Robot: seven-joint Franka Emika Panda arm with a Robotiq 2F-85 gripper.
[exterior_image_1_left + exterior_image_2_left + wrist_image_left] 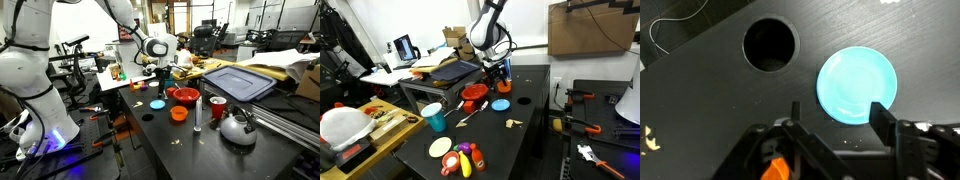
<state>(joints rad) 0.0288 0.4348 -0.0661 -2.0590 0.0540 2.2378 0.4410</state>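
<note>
Directly below the pincer (837, 128), a light-blue round plate (857, 86) lies flat on the black worktop (700, 110). In the wrist view it sits right of centre, just above the two dark fingers (880, 118), which stand wide apart with nothing between them. Left of the plate, near the top of that frame, a round hole (770, 45) opens in the worktop, close to the plate but apart from it. In an exterior view the pincer (160, 80) hangs above the plate (157, 102) without touching it. A red bowl (185, 96) stands just beside the plate, an orange cup (179, 114) lower in the frame, and a silver kettle (238, 127) at lower right. Any lettering on the cardboard box (585, 30) at upper right is too blurred to read.
</note>
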